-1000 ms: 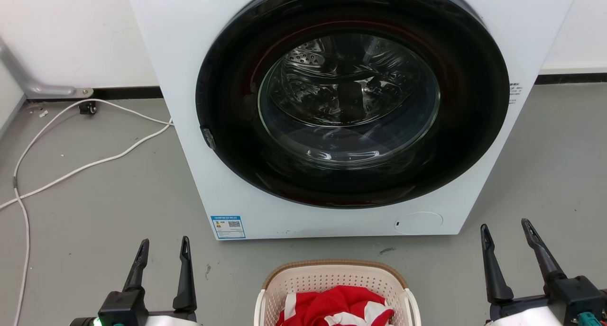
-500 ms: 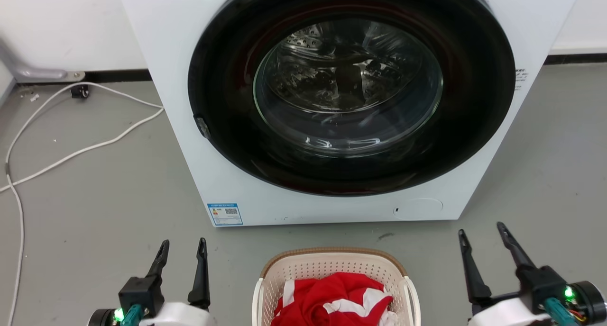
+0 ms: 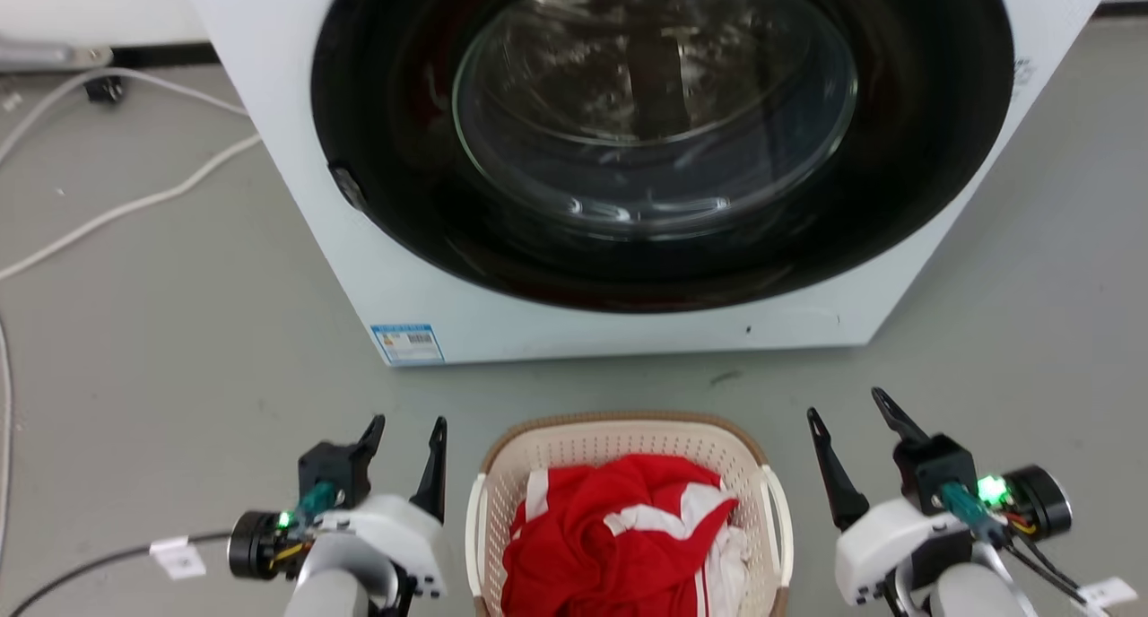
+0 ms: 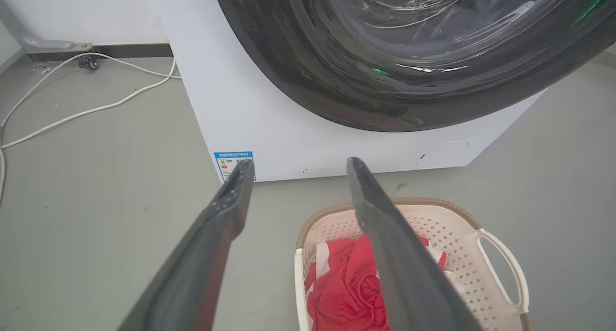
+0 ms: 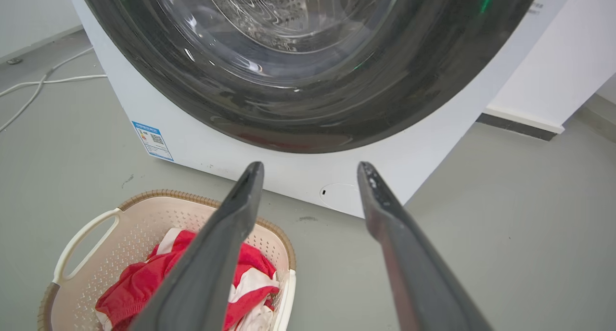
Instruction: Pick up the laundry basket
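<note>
The cream laundry basket [image 3: 619,438] with a brown woven-look rim stands on the grey floor in front of the washer, holding red and white cloth [image 3: 619,527]. Its cream loop handles sit on both sides; one handle [image 4: 505,263] shows in the left wrist view, the other handle [image 5: 82,239] in the right wrist view. My left gripper [image 3: 408,430] hangs open just left of the basket [image 4: 447,225]. Right of the basket [image 5: 144,210] my right gripper [image 3: 847,404] is open too. Both hold nothing.
A white front-loading washer [image 3: 404,267] with a large dark round door [image 3: 655,124] stands directly behind the basket. White cables [image 3: 126,204] trail over the floor at the left. Bare grey floor [image 3: 1031,312] lies on both sides of the washer.
The head view has tilted down, so washer and basket sit higher and the basket shows more. Both grippers have come inward, closer to the basket's sides, still open.
</note>
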Motion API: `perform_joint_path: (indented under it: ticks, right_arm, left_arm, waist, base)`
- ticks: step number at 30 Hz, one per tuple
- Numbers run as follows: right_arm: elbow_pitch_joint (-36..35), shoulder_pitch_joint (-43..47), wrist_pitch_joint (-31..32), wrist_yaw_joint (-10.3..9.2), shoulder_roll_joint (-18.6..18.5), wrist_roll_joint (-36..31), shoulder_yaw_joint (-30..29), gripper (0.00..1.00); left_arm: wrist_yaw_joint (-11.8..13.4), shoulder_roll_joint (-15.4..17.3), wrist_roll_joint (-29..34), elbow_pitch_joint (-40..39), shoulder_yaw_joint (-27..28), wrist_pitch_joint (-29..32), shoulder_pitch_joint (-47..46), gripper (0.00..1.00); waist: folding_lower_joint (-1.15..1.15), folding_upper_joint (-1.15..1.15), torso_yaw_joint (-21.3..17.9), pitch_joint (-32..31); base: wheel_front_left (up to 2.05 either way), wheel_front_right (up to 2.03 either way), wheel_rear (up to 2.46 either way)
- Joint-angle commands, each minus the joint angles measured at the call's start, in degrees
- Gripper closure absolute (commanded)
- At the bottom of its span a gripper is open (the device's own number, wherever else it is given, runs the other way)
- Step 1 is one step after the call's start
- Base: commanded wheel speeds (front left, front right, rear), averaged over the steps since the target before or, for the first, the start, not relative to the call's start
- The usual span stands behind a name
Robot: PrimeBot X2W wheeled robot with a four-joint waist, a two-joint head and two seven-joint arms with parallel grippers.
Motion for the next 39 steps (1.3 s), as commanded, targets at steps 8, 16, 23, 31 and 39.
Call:
perform_joint_path:
  ticks: [8, 16, 23, 31, 39]
  right_arm:
    - [13.26, -10.38, -0.12, -0.04, -0.13, -2.35, 1.45, 0.0]
    - [23.87, -18.69, -0.12, -0.04, -0.15, -3.98, 2.81, 0.0]
    - [30.51, -23.84, -0.12, -0.04, -0.16, -4.32, 3.7, 0.0]
    - [37.71, -28.02, -0.12, -0.04, -0.21, -4.84, 2.81, 0.0]
    - [43.35, -30.41, -0.12, -0.04, -0.15, -3.69, 1.6, 0.0]
  left_arm:
    - [-0.81, 0.56, -0.28, 14.47, -2.49, -0.14, -11.05, 0.0]
    - [-0.96, 0.5, -1.64, 27.41, -4.46, 1.15, -21.39, 0.0]
    - [-0.99, 0.33, -2.91, 34.39, -5.53, 4.6, -26.57, 0.0]
    - [-1.02, 0.12, -5.61, 36.52, -7.65, 6.73, -28.54, 0.0]
    - [-1.03, 0.06, -9.21, 36.9, -11.14, 8.64, -29.14, 0.0]
  waist:
    - [0.0, 0.0, -1.47, 9.1]
    - [0.0, 0.0, -1.32, 15.97]
    - [0.0, 0.0, -0.93, 21.01]
    - [0.0, 0.0, -0.63, 25.41]
    - [0.0, 0.0, -0.48, 28.48]
  base:
    - [0.0, 0.0, 0.0]
    - [0.0, 0.0, 0.0]
    - [0.0, 0.0, 0.0]
    - [0.0, 0.0, 0.0]
    - [0.0, 0.0, 0.0]
